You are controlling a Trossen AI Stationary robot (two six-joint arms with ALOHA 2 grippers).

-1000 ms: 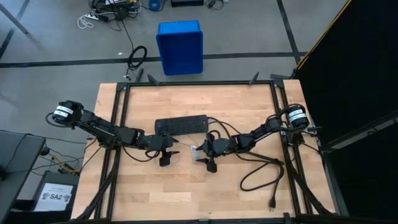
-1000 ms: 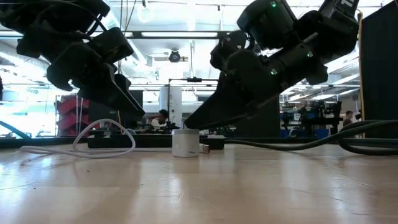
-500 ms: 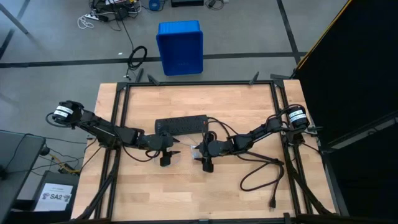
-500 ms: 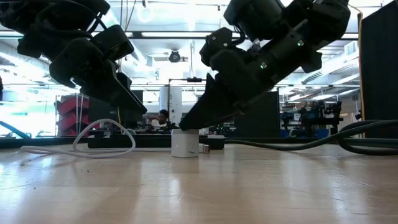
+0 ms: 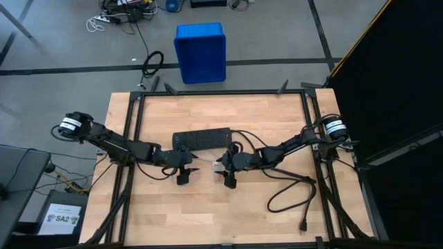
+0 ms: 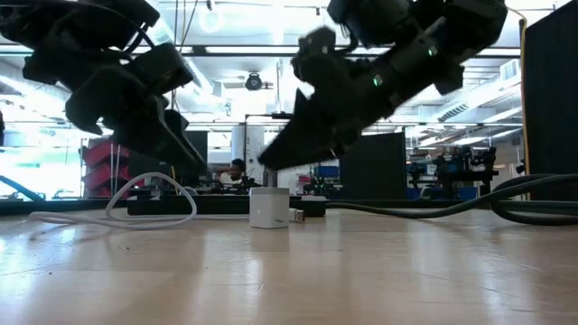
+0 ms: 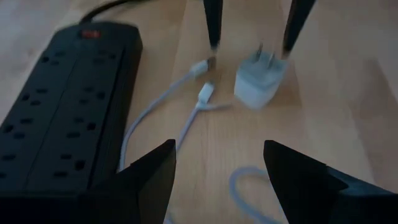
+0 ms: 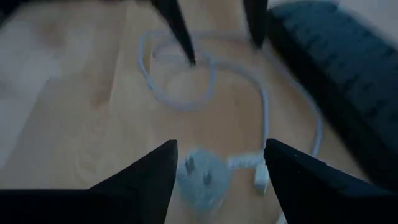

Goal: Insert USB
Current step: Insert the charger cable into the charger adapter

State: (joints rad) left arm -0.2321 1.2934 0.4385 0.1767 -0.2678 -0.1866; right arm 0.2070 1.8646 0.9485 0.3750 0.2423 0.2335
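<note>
Right now the wooden table point(image 5: 208, 207) carries a black power strip point(image 5: 201, 140) toward its far middle. Both arms reach in toward the centre. The left gripper point(image 5: 184, 172) hangs just near of the strip with its fingers spread, grasping nothing. The right gripper point(image 5: 228, 176) hovers above the small white adapter point(image 6: 269, 208), fingers apart and empty. The USB point(image 7: 163, 106), a thin whitish cable, lies loosely looped on the wood between the two grippers, its plug ends just beside the adapter and the strip.
</note>
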